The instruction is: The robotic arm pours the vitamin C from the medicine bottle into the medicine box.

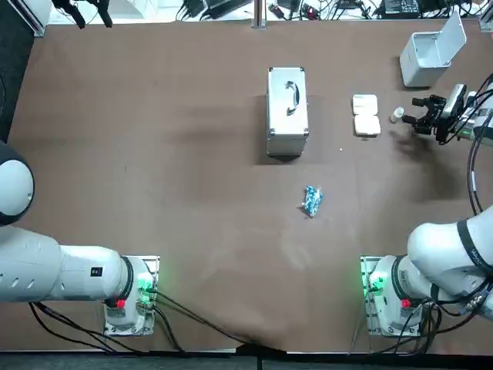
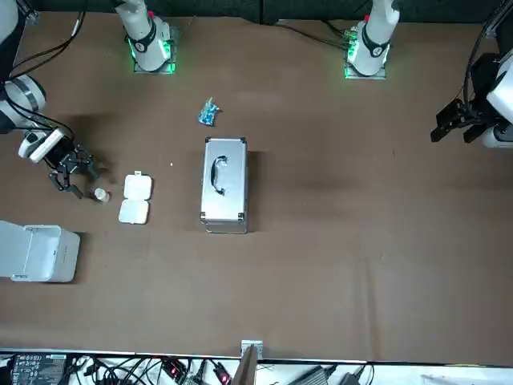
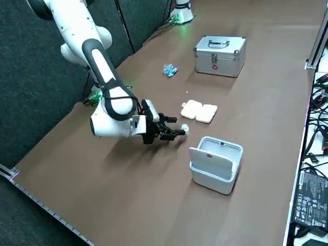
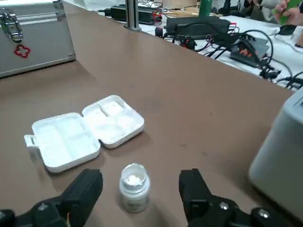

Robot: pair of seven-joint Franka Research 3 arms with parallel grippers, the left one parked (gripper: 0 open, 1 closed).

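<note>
A silver metal case (image 1: 287, 112) lies flat at upper centre of the top view, handle (image 1: 291, 98) facing up, with a red cross (image 3: 213, 60) on one side wall. A small blue packet (image 1: 311, 201) sits below it, well apart. A white bin (image 1: 425, 60) with its lid raised stands at the upper right. Cables (image 1: 208, 8) crowd the top edge beyond the brown table (image 1: 154, 169).

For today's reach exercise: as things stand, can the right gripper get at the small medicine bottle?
Probably yes. The right gripper is open, low over the table, and the upright medicine bottle stands just ahead of its spread fingers. Nothing lies between them; the open medicine box sits apart.
</note>
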